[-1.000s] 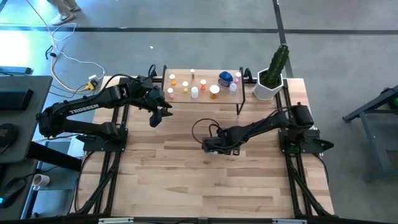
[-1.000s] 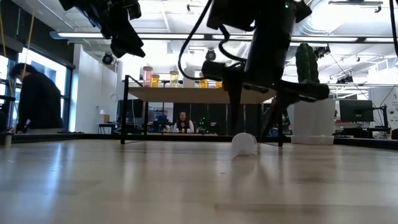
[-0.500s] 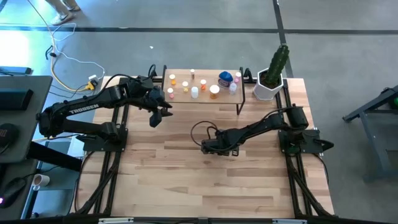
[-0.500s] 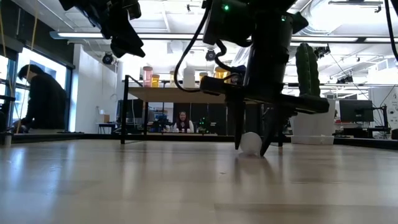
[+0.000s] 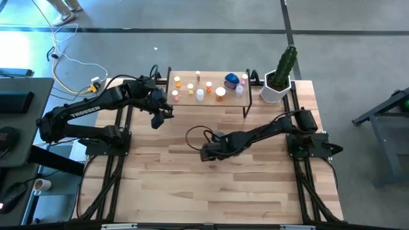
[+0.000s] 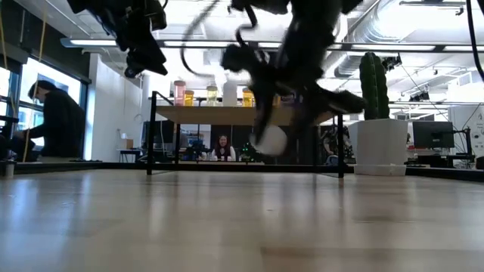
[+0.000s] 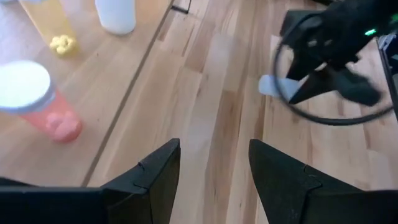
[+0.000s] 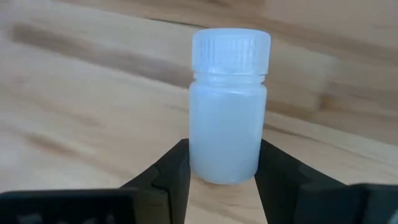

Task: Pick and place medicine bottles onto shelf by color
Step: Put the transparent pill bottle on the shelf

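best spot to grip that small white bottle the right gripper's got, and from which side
Grip the white bottle on its smooth round body below the ribbed cap, one finger on each opposite side. The cap is slightly wider than the body and acts as a lip against slipping. The right gripper already pinches the lower body this way. A hold slightly nearer the middle would probably steady it more.

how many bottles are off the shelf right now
1: the white bottle in the right gripper, lifted off the table in front of the shelf. No other shows on the table, though the arms could hide one. The left gripper hangs open near the shelf.
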### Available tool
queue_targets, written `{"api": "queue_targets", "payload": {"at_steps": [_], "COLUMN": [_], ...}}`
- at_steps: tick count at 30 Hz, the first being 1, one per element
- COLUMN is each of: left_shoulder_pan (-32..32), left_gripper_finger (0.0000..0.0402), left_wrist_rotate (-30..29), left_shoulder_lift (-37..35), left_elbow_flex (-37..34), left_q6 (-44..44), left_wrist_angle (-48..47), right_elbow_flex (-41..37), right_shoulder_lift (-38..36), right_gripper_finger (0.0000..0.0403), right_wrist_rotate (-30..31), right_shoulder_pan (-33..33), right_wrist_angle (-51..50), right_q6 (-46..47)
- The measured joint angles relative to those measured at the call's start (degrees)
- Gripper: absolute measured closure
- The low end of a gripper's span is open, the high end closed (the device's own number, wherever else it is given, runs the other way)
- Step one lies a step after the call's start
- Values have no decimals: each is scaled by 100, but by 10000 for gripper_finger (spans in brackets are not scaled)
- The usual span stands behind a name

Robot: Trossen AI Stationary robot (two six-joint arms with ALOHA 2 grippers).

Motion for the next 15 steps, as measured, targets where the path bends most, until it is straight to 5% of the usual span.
{"api": "queue_targets", "payload": {"at_steps": [15], "left_shoulder_pan": [-8], "left_gripper_finger": [206], "left_wrist_rotate": [210], "left_shoulder_lift": [8], "left_elbow_flex": [0], "left_q6": [-218], "left_wrist_angle": [-336], "right_elbow_flex": [1254], "right_shoulder_lift": [-7], "right_gripper_finger": [266], "right_wrist_rotate": [971], "right_shoulder_pan": [-9], "right_wrist_angle": [-619], "right_q6": [-1220]}}
